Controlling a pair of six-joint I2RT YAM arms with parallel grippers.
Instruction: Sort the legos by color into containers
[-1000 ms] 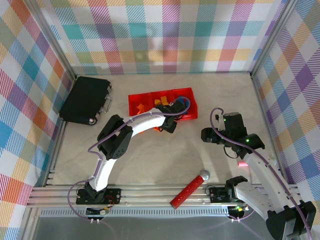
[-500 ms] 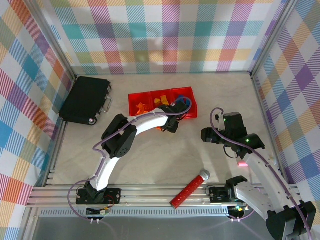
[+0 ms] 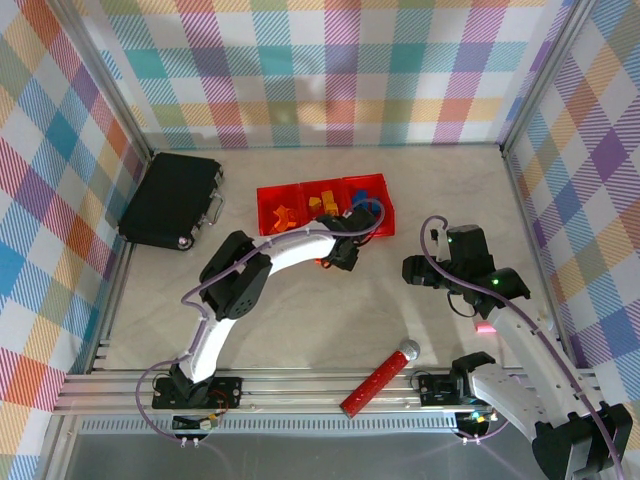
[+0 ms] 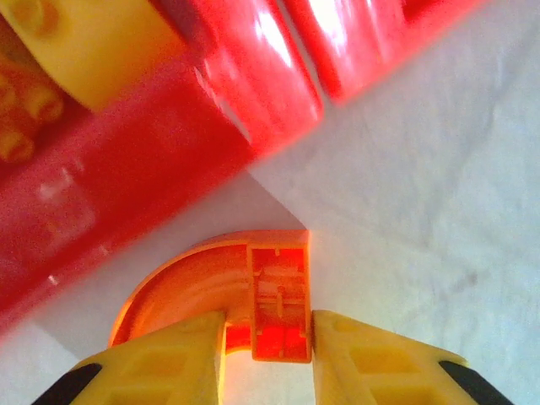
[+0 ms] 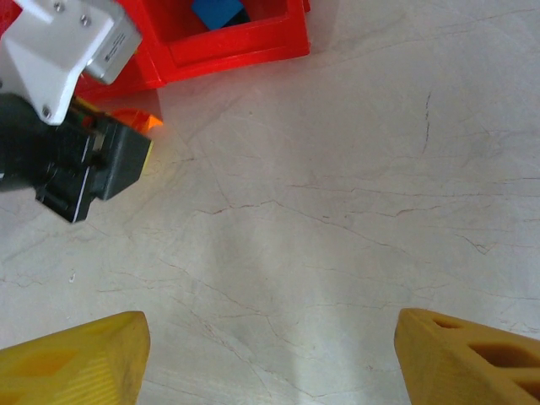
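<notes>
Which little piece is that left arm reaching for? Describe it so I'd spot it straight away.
Find the row of red bins mid-table. Right in front of their near wall, on the pale table, lies an orange arched brick flanked by the left gripper. Unlike the bricks inside the bins, it sits outside them and is curved.

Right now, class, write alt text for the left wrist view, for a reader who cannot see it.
Two yellow fingers flank the square end of an orange arched lego lying on the pale table, just outside a corner of the red containers. A yellow lego sits inside one container at the upper left.
</notes>
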